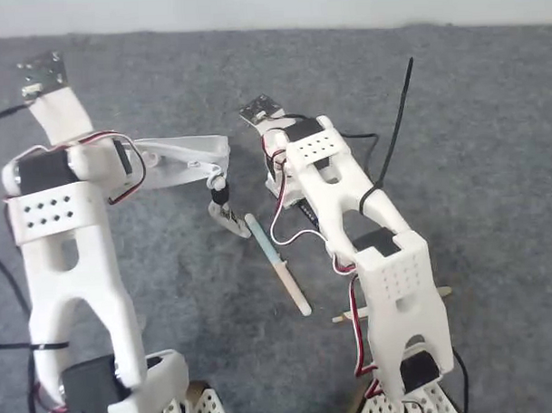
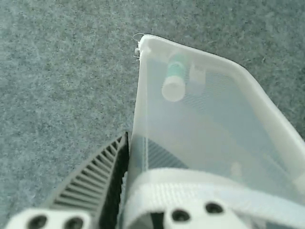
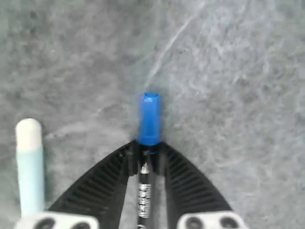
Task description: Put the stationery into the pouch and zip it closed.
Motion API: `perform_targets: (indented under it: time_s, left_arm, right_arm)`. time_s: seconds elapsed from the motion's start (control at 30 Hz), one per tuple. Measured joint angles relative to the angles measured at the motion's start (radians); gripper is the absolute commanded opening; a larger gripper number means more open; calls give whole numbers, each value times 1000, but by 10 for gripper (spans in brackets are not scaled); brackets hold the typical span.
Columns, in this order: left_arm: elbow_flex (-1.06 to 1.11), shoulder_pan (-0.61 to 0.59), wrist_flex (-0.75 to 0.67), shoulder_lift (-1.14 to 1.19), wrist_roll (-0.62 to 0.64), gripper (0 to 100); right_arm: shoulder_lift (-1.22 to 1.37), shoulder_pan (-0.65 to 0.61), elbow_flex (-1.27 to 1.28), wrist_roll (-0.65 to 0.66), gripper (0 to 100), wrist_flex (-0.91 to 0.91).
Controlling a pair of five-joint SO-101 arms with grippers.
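The left pincer [image 2: 135,151] is clamped on one end of a translucent mesh pouch [image 2: 209,129], and a white-capped teal pen [image 2: 174,78] shows through the pouch wall. The right pincer [image 3: 145,143] grips a blue-capped black pen [image 3: 149,119] over the grey counter [image 1: 491,117]. A pale blue pen [image 3: 29,162] lies just beside it.

Soft, even, bright light with faint diffuse shadows.

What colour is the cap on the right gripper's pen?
Blue pen cap; best in right wrist view.
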Motion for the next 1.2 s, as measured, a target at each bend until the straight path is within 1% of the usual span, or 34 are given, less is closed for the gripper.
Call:
perform_targets:
  time_s: [0.33,0.53,0.8,0.97,1.2]
  left_arm:
    - [0,0,0,0,0,13]
    - [0,0,-11,0,0,13]
    - [0,-2,-14,0,0,13]
    - [0,-2,-14,0,0,13]
    - [0,-2,-14,0,0,13]
  right_arm:
    - [5,-3,-12,0,6,15]
    - [-64,-21,-11,0,6,95]
    - [-186,-81,-11,0,6,218]
    - [-278,-80,94,0,6,192]
    - [-517,-127,339,0,6,60]
